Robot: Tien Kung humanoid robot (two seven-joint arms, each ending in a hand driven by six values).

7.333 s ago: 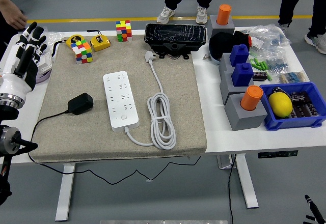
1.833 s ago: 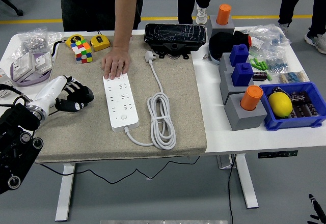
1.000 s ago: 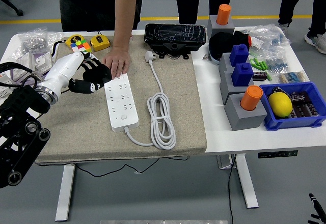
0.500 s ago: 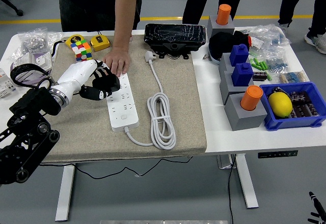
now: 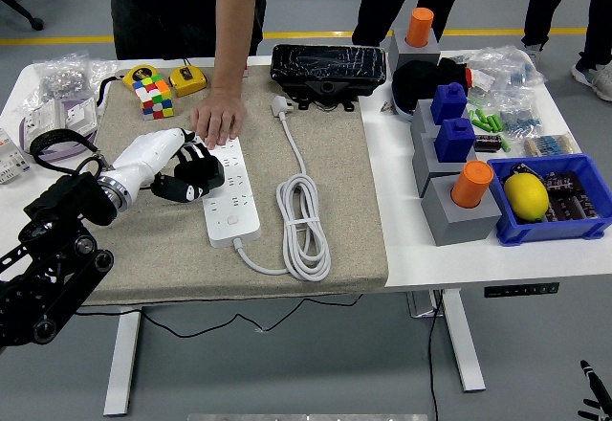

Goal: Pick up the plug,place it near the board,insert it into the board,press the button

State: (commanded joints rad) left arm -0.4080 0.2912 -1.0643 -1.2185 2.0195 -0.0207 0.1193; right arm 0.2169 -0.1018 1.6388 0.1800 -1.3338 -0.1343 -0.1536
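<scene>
Holding the black plug (image 5: pixel 194 178) tight, the left robot hand (image 5: pixel 188 174) sits at 9 o'clock beside the white board (image 5: pixel 228 188) on the bench (image 5: pixel 421 249). A person's hand (image 5: pixel 218 120) steadies the board. The plug looks small, hard, and light; grip its sides.

Left hand (image 5: pixel 187 174) has black fingers (image 5: pixel 199 188), white forearm shell, black jointed arm

Left hand (image 5: pixel 194 176) curled closed, arm reaching rightward.
</scene>
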